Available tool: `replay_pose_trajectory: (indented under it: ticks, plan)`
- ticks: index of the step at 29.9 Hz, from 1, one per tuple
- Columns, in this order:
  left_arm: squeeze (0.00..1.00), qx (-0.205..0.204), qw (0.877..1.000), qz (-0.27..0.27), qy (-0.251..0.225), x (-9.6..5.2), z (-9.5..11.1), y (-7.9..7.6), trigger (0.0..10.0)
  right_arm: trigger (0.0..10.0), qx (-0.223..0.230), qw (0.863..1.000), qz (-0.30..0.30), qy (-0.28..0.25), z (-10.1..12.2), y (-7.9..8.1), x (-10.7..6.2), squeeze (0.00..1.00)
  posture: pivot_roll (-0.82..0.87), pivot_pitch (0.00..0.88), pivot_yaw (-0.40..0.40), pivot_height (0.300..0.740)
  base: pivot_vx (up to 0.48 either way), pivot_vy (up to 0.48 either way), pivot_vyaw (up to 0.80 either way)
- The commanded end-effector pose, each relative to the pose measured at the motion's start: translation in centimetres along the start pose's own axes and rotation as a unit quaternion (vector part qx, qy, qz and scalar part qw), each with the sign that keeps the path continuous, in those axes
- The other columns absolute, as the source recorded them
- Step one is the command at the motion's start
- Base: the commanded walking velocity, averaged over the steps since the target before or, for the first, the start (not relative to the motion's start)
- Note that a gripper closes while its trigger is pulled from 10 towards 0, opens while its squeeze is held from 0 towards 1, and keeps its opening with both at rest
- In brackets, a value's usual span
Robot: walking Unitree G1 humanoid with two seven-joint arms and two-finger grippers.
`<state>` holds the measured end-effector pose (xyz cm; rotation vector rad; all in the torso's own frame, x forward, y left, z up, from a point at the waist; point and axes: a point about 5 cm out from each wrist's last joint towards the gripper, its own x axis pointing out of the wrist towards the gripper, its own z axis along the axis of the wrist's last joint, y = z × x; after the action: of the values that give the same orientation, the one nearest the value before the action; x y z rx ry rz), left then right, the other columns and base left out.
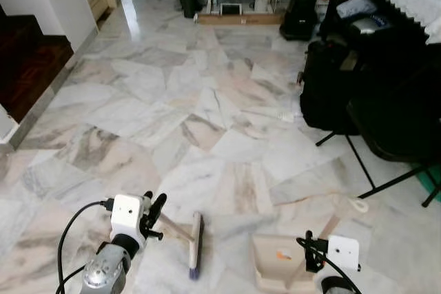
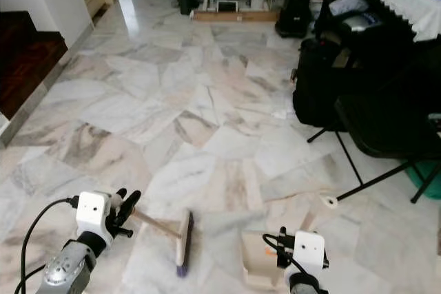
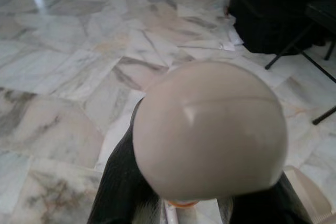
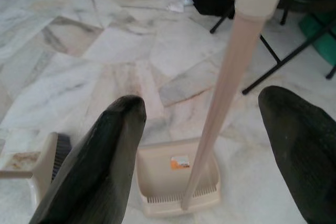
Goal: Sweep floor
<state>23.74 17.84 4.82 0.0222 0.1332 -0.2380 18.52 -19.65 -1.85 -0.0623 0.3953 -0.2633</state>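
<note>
Broom (image 1: 196,244): head on the marble floor (image 1: 207,101) near the robot, just left of the dustpan; its pale handle slants up and left into the left gripper (image 1: 156,210), probably so the bristles can push dirt sideways toward the pan.
Left gripper: clenched around the top of the broom handle; in the left wrist view the handle's rounded cap (image 3: 210,129) sits between the black fingers (image 3: 123,182).
Dustpan (image 1: 281,261): flat on the floor on the near right, its mouth seemingly facing away from the robot, set as a catcher.
Right gripper (image 4: 205,140): fingers spread wide to either side of the dustpan's upright handle (image 4: 223,93); whether they touch it cannot be told, so it looks released or only loosely steadying.
Look of the broom: narrow beige head with dark bristles along one edge, thin straight handle.
Look of the dustpan: beige plastic, comb teeth on the near lip, small orange label inside, no dirt in it that can be made out.
Far right: black bags (image 1: 331,87) and a chair (image 1: 386,129) well apart from the tools.
</note>
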Motion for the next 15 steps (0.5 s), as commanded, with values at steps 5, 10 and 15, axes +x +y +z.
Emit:
replay_pose_trajectory:
  ticks: [5,10,15]
  plan:
    - [0.0,0.01,1.0,0.007,0.01,0.0,-0.2,0.6,10.0,10.0,0.011,1.0,-0.007,-0.022,1.0,-0.2,0.7,0.0,-0.04,0.0,0.035,0.74,0.0,0.385,0.0]
    - [0.0,0.019,0.999,0.031,-0.002,0.8,0.4,1.5,10.0,10.0,0.035,0.996,-0.005,-0.077,3.4,-0.2,1.6,0.0,-0.04,0.0,0.045,0.74,0.0,0.386,0.0]
    - [0.0,0.048,0.996,0.054,-0.045,2.0,2.8,2.0,10.0,10.0,0.065,0.987,-0.01,-0.149,6.9,-0.3,2.1,0.0,-0.04,0.0,0.05,0.74,0.0,0.381,0.0]
